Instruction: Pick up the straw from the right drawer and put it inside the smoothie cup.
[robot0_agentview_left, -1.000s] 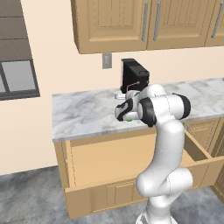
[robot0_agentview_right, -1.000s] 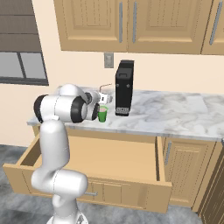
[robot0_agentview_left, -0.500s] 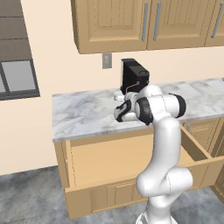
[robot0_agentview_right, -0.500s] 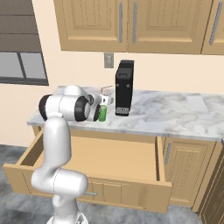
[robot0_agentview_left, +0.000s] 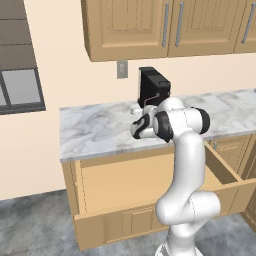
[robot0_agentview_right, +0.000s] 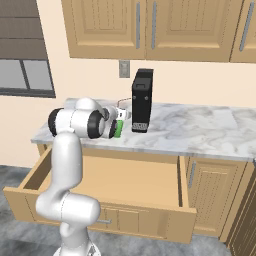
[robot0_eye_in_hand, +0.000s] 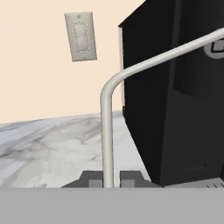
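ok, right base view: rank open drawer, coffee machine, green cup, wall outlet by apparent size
1. Open drawer, easily the largest, though also nearest the camera.
2. Coffee machine.
3 and 4. Wall outlet and green cup look much alike; the arm hides part of the cup, so no ranking.

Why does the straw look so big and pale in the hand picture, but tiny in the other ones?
In the hand view the camera sits right beside the straw, so it looks thick and pale, its bend sharp against the cream wall. In the right base view it is a thin line above the tool, near the smoothie cup. Light is even everywhere, with no glare.
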